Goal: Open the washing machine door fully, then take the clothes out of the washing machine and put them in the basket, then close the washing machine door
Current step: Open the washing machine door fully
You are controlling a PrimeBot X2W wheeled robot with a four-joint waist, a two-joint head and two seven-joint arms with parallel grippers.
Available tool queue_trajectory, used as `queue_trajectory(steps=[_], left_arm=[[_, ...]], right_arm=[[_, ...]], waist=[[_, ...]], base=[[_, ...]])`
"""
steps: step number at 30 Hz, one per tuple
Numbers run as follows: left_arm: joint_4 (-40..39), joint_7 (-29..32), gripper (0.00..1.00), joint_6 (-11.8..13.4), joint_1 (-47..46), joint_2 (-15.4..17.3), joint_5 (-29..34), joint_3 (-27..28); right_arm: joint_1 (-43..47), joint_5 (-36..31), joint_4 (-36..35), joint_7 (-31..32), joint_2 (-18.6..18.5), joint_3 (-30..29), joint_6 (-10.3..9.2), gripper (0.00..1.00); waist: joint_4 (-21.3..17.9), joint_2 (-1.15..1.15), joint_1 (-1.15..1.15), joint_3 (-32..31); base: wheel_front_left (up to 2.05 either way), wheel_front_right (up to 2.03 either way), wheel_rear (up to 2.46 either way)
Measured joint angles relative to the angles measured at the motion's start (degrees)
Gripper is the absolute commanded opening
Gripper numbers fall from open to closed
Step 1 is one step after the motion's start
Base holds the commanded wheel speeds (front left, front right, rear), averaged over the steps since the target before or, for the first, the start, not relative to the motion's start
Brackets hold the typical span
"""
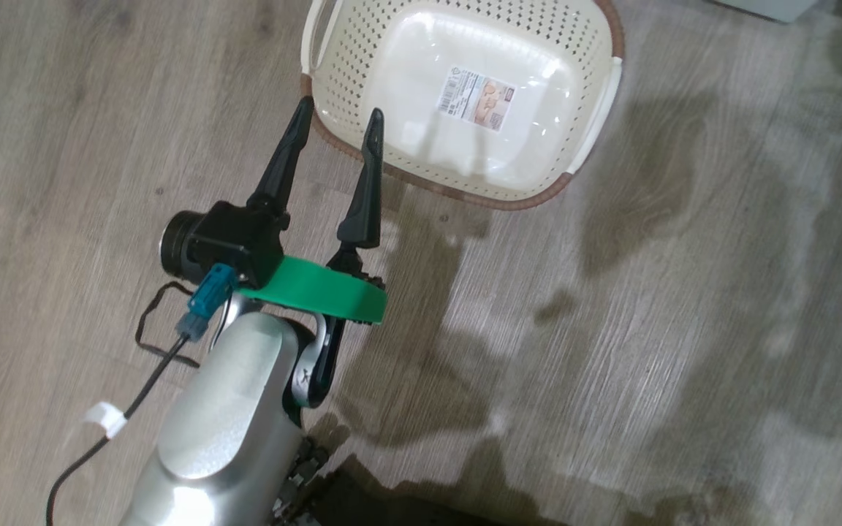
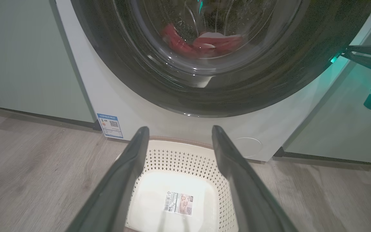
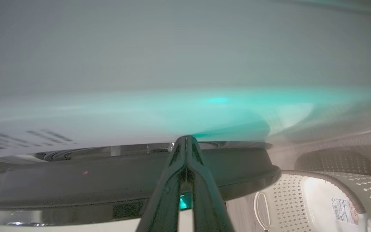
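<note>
Hanging over the wooden floor (image 1: 684, 329), the left gripper (image 1: 340, 109) has its two dark fingers spread wide and holds nothing; its tips sit just at the near rim of the basket (image 1: 340, 73). The right gripper (image 3: 185, 139) has its fingertips pressed together with nothing visible between them. It is up against the edge of the washing machine door (image 2: 140, 80), though the blur there hides whether it actually touches the door.

From the left wrist view, the glossy black door looks shut or nearly so against the white front of the washing machine (image 2: 134, 109). The clothes (image 2: 211, 42) show as a red and white heap behind the glass, low in the drum. The basket stands on the floor directly in front of the machine, just below the door, and is empty. Pale green cabinets (image 2: 18, 58) flank the machine on both sides.

The task therefore seems to be at its very start. The door has yet to be swung fully open, and the unloading and the closing all lie ahead.

A blue-edged sticker (image 2: 109, 125) at the machine's lower corner carries a square code and fine print too small to read. The basket's label (image 1: 476, 98) shows a barcode and a small picture, also illegible. Dark lettering (image 3: 27, 137) on the panel above the door is smeared beyond reading.
</note>
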Motion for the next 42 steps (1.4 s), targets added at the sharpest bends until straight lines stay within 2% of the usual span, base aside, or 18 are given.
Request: queue_trajectory(steps=[5,16,24,31,42], left_arm=[[-0.5,0.0,1.00,0.9,-0.4,0.0,-0.4,-0.8],[-0.8,0.0,1.00,1.0,-1.1,-0.1,-0.9,-1.3],[-0.8,0.0,1.00,1.0,-1.5,-0.1,-0.9,-1.2],[-0.3,0.0,1.00,0.9,-1.3,-0.1,-0.8,0.2],[1.7,0.0,1.00,-0.7,3.8,-0.1,1.8,3.2]], right_arm=[[-0.5,0.0,0.8,0.2,0.6,0.0,0.00,0.00],[-4.1,-0.6,0.7,1.8,2.1,0.5,-0.02,0.00],[-3.5,-1.5,0.7,4.9,2.1,1.3,-0.03,0.00],[1.7,-2.1,0.7,7.8,3.2,2.9,-0.03,0.00],[13.5,-1.5,-2.5,11.9,8.4,4.5,-0.03,0.00]], waist=[[0.9,0.00,0.00,0.9],[1.4,0.00,0.00,1.9],[1.3,0.00,0.00,1.1],[0.7,0.00,0.00,-1.9],[0.0,0.01,0.00,-9.5]], base=[[0.00,0.00,0.00],[0.00,0.00,0.00],[0.00,0.00,0.00],[0.00,0.00,0.00],[0.00,0.00,0.00]])
